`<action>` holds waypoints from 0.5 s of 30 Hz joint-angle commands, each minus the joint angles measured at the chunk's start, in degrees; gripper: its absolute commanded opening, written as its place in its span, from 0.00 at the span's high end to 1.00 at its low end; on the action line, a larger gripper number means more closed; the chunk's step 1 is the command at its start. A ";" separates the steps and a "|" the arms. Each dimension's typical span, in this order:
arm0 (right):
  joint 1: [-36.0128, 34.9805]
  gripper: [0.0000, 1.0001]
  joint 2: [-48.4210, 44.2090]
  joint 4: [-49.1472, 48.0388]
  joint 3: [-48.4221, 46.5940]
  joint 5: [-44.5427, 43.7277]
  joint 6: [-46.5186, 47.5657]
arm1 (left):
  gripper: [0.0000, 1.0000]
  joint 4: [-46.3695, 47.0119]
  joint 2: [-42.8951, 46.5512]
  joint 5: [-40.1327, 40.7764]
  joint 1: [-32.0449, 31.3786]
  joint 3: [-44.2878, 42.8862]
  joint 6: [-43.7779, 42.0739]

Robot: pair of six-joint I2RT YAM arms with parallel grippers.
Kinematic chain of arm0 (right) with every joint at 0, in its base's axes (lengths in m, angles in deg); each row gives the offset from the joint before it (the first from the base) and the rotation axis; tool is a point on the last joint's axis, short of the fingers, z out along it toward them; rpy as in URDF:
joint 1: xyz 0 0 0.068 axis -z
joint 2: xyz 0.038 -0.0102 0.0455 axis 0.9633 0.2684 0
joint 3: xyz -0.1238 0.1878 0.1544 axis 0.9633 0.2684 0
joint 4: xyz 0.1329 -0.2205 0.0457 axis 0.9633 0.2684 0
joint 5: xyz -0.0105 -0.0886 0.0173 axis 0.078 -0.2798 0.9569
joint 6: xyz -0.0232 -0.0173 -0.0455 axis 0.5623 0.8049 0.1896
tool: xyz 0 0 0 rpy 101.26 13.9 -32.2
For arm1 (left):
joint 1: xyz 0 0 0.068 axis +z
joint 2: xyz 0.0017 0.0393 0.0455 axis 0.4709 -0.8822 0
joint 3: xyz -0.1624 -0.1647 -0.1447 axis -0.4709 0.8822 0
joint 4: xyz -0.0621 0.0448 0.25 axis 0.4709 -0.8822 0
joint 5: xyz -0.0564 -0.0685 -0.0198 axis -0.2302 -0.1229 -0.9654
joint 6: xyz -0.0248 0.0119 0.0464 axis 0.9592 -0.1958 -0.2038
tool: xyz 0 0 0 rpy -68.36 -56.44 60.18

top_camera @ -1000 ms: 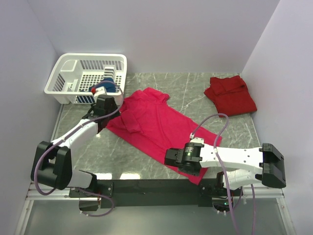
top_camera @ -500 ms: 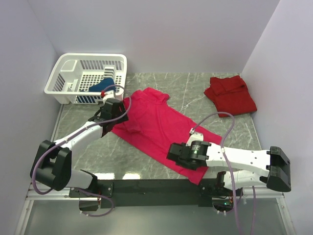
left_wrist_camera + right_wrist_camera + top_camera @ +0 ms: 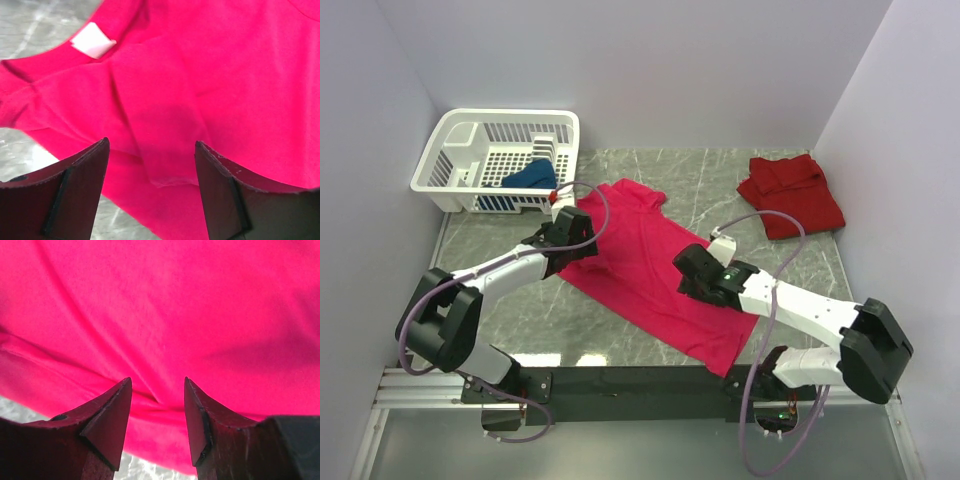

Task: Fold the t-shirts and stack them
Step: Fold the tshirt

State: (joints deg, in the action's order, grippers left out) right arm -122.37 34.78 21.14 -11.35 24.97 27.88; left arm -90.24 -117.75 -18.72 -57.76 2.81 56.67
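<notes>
Magenta t-shirt [image 3: 650, 275] lies spread diagonally mid-table, one end near the basket [image 3: 470, 135], opposite corner close to the front edge. Left gripper [image 3: 582, 238] sits over the shirt's left edge, jaws apart, nothing clamped; a folded flap lies below the gap, white label [image 3: 92, 41] beyond it. Right gripper [image 3: 686, 270] sits over the shirt's right side, jaws apart, cloth edge just under the tips. Darker red t-shirt [image 3: 790, 195] folded at far right, well apart. Dark blue t-shirt [image 3: 528, 178] is in the basket. Bare table [image 3: 710, 180] shows between the two red shirts.
</notes>
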 commanded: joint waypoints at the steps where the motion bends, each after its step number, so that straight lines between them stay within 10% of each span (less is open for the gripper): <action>1: 0.75 0.47 2.38 -6.12 -1.54 0.03 5.79 | 0.25 -1.44 1.27 5.12 -0.12 0.04 1.27; 15: -6.02 0.53 15.12 -9.03 -14.80 0.21 13.35 | 0.35 0.93 -2.86 -2.69 -0.12 2.15 4.26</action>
State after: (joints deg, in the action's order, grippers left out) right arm -127.01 48.15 13.69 -21.50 26.83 38.73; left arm -90.97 -121.20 -19.22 -57.76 3.99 59.29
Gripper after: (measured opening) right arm 0.477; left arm 0.656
